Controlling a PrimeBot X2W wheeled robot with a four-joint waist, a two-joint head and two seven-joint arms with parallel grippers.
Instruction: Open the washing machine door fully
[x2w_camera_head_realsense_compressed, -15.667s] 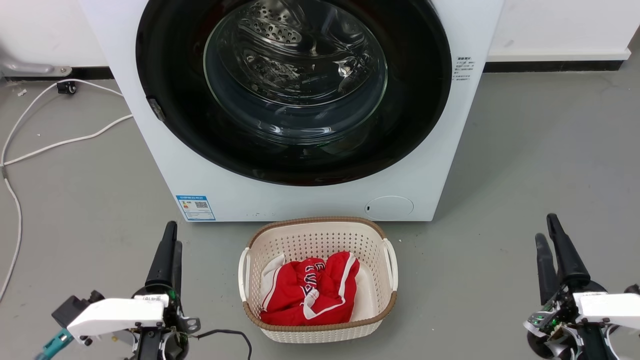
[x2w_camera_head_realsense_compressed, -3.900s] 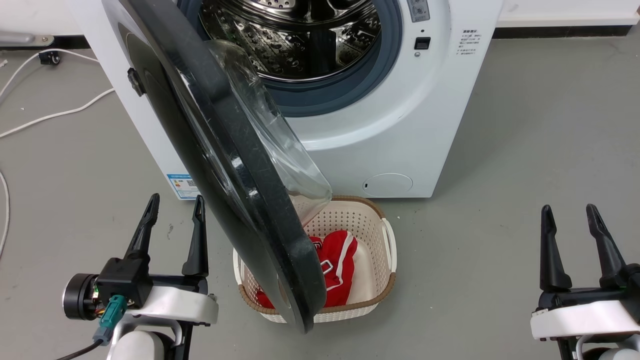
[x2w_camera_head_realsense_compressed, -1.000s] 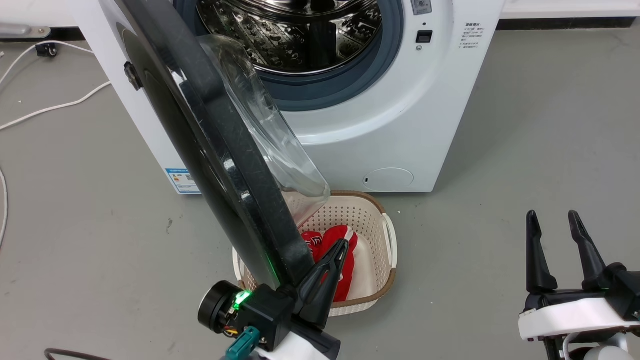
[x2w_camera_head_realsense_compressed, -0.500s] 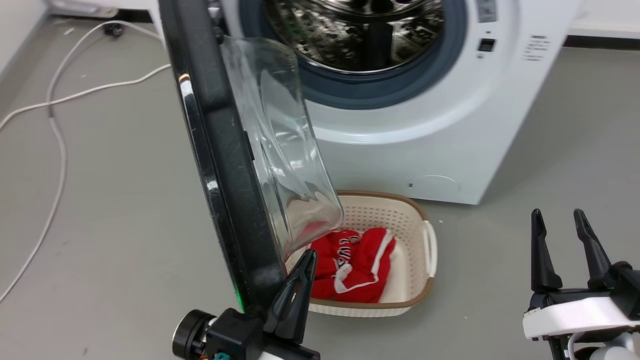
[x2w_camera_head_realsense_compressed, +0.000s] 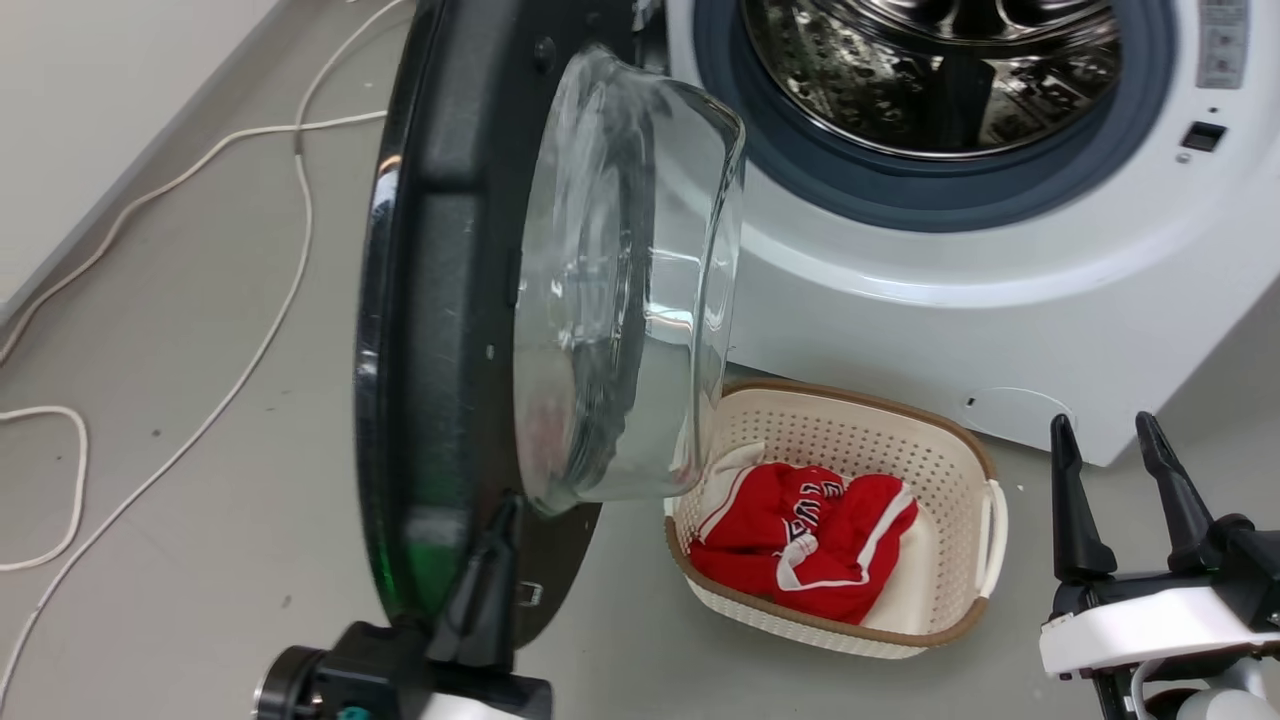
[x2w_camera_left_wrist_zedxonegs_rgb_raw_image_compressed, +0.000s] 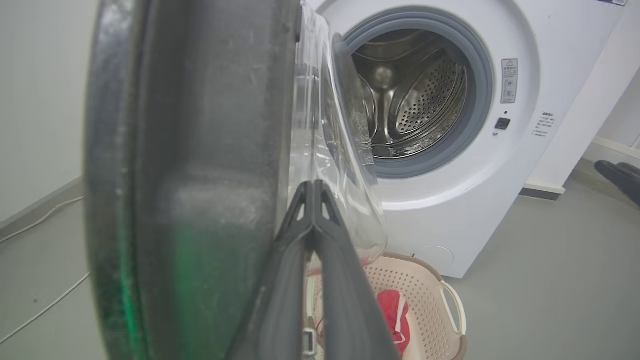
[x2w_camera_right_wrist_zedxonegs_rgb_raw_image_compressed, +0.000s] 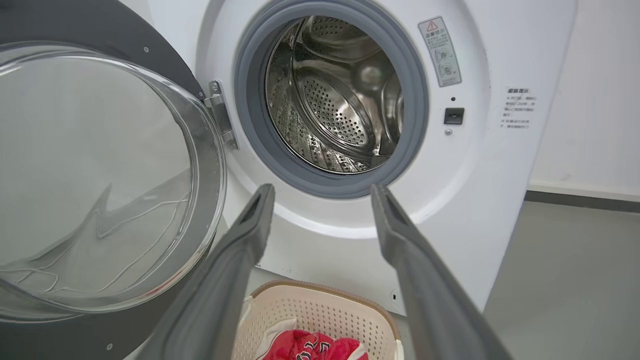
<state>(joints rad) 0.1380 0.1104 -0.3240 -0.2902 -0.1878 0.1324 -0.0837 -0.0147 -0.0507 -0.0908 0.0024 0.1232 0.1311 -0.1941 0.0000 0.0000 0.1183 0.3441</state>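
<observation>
Over the last second the whole head view has swung, so the washing machine (x2w_camera_head_realsense_compressed: 1000, 300) sitting further right in it is the camera's doing; the real change is the washing machine door (x2w_camera_head_realsense_compressed: 440, 300), which was seen almost edge-on and now turns its inner face and clear glass bowl (x2w_camera_head_realsense_compressed: 630, 300) toward the camera; it has opened wider. The left hand (x2w_camera_head_realsense_compressed: 503, 520) has gone with it, low against the inner side of the rim; in the left wrist view its fingers (x2w_camera_left_wrist_zedxonegs_rgb_raw_image_compressed: 320, 235) meet at the tips, clenched on nothing, so it reads as pushing the door outward rather than gripping it. The right hand (x2w_camera_head_realsense_compressed: 1102, 440) is as before, low at the right, fingers spread and empty.

For the task this looks like the last stretch: the steel drum (x2w_camera_head_realsense_compressed: 940, 70) and its grey-blue gasket (x2w_camera_head_realsense_compressed: 900, 200) are wholly uncovered, and the door stands well clear of the opening; whether the hinge (x2w_camera_right_wrist_zedxonegs_rgb_raw_image_compressed: 220, 117) has reached its stop I cannot tell.

The door hangs at the machine's left side, a wide glossy black disc with a scuffed dark inner rim; a green glow reflects low on it; the bowl bulges toward the machine, its lower edge above the near end of the cream laundry basket (x2w_camera_head_realsense_compressed: 850, 420) on the floor.
</observation>
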